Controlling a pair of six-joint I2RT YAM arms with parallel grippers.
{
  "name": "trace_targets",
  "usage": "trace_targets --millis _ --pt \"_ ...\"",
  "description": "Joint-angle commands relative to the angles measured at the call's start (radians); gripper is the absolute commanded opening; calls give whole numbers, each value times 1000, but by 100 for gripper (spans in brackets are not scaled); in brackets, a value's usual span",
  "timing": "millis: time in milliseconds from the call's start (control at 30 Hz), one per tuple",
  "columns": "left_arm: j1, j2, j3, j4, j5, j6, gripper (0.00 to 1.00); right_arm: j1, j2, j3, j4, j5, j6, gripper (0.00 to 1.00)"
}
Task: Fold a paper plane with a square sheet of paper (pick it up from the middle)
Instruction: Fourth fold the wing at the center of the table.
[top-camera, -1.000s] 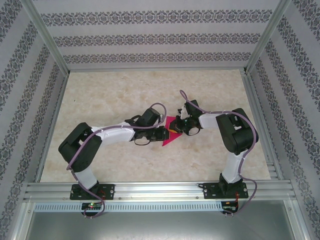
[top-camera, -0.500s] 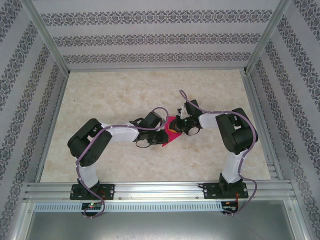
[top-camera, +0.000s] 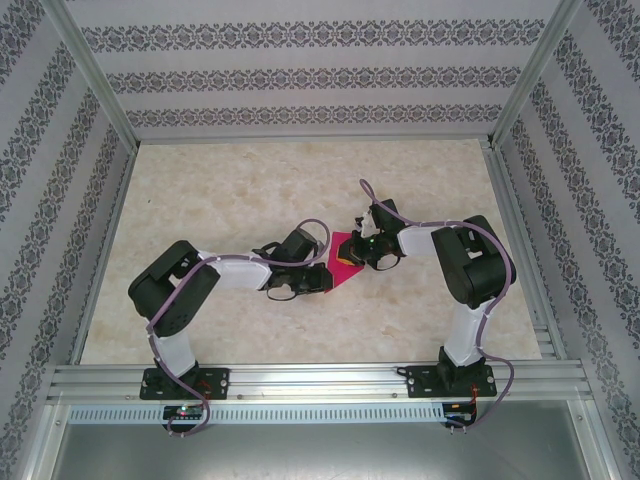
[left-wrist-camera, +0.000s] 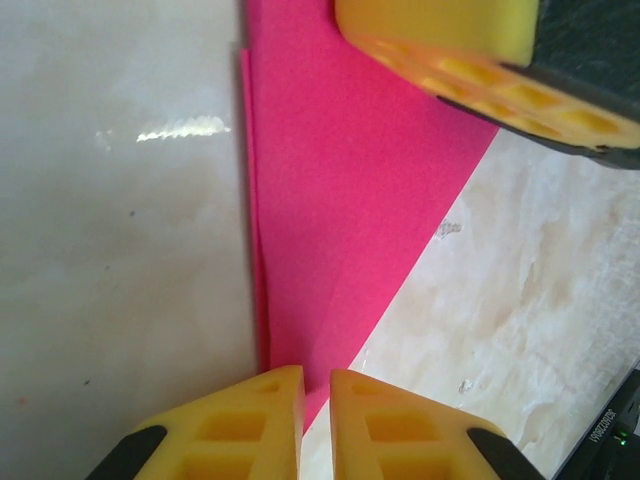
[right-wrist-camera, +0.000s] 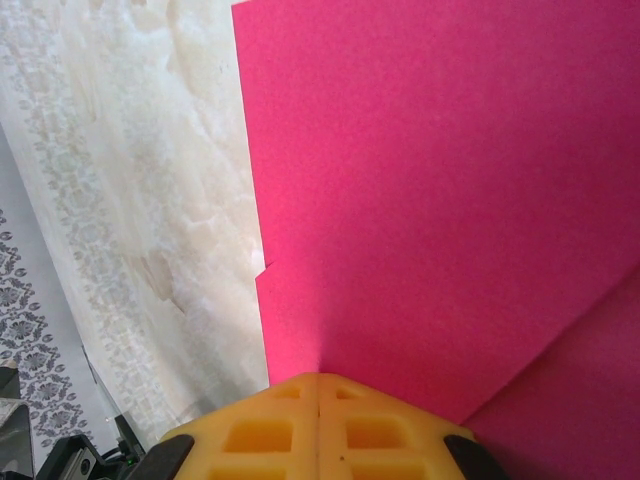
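The square sheet of paper (top-camera: 340, 252) is magenta-pink and lies folded into a pointed, layered shape mid-table between my two grippers. My left gripper (top-camera: 325, 278) points down at its lower tip. In the left wrist view the paper (left-wrist-camera: 340, 180) narrows to a point that runs into the slim gap of the left gripper (left-wrist-camera: 317, 400), whose jaws stand slightly apart. My right gripper (top-camera: 356, 258) is shut, its tips against the paper's upper right part. The right wrist view has the paper (right-wrist-camera: 430, 180) spreading out from the shut right gripper (right-wrist-camera: 318, 385). One of the right gripper's yellow fingers (left-wrist-camera: 440, 30) rests on the paper.
The marble-look tabletop (top-camera: 220, 190) is bare to the left and behind the arms. Aluminium frame rails (top-camera: 320, 380) run along the near edge and both sides. Patterned walls enclose the table.
My left gripper slid slightly down-left along the paper and its jaws narrowed; less of the paper's lower tip shows from above. The right arm has not moved.
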Motion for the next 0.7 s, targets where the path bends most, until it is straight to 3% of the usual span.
trace_targets --millis 0,667 --pt "-18 -26 -36 -84 28 -13 14 -25 82 -23 -75 150 -21 6" --pt "-28 -5 6 -209 -1 36 10 -31 91 -21 -88 158 -24 6"
